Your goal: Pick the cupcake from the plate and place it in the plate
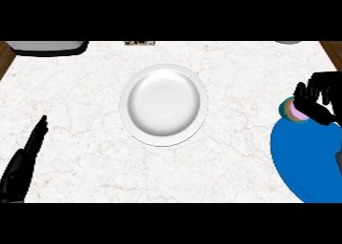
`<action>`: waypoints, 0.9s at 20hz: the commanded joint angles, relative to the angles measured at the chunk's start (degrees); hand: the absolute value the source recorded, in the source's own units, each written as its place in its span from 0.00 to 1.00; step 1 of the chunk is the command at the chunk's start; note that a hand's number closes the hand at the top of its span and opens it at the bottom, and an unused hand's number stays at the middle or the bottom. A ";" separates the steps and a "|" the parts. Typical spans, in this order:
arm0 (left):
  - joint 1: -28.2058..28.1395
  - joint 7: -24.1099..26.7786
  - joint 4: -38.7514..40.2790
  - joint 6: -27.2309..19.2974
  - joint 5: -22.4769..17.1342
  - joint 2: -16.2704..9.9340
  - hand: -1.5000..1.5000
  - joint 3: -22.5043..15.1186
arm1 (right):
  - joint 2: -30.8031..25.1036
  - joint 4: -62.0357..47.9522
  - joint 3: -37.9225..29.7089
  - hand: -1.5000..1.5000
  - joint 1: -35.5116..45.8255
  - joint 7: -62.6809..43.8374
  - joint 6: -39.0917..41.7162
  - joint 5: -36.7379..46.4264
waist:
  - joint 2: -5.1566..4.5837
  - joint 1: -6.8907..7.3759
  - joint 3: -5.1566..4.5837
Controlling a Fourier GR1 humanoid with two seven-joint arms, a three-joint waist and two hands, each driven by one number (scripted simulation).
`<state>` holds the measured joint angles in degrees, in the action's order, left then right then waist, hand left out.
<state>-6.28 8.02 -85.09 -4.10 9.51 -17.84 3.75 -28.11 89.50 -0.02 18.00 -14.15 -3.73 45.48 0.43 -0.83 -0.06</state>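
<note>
A white plate lies in the middle of the marble counter. At the right edge lies a blue plate. My right hand hovers over the blue plate's far rim, its fingers and thumb curled round the cupcake, which shows a teal wrapper and pink top and is mostly hidden by the hand. My left hand rests at the lower left, fingers straight and pointing away, holding nothing.
A grey appliance stands at the counter's far left corner. A small dark object sits at the far edge, and a pale object at the far right. Wooden floor shows beyond both far corners.
</note>
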 commanded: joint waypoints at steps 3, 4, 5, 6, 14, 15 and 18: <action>0.02 -1.09 -1.47 0.98 -0.15 0.30 0.50 -0.33 | 4.70 14.36 4.41 1.00 3.12 -3.95 5.97 -4.32 | -0.16 0.84 0.02; -0.14 -2.12 -2.50 2.03 -0.55 -1.12 0.50 0.63 | 5.09 16.47 4.67 1.00 1.31 -3.64 5.85 -4.41 | -0.19 0.77 0.05; 1.22 -1.52 -0.70 1.61 0.10 -0.37 0.50 0.40 | 4.52 18.12 4.33 1.00 1.90 -4.23 7.74 -4.99 | -0.28 0.66 0.04; 0.02 -0.18 -1.45 3.22 -1.95 -1.38 0.50 1.70 | 6.37 21.01 6.96 1.00 4.54 -8.87 9.55 -3.97 | -0.18 0.92 0.00; -0.29 -0.94 -3.43 3.55 -0.82 -1.35 0.50 2.68 | 18.11 11.34 14.66 1.00 17.13 -15.81 9.39 2.00 | -0.43 1.82 0.04; -0.15 0.17 -1.53 4.10 -1.03 -1.42 0.50 2.82 | 20.48 10.76 15.71 1.00 20.18 -18.93 10.69 1.99 | -0.44 1.87 0.02; -0.16 3.08 0.50 3.41 0.37 -0.15 0.50 2.34 | 22.62 0.42 12.22 1.00 23.95 -15.63 8.61 0.99 | -0.55 1.70 0.03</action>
<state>-5.60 8.07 -86.10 -1.20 9.68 -18.17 5.52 -9.62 97.77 12.48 36.82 -29.54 5.82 46.01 -0.02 0.77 -0.05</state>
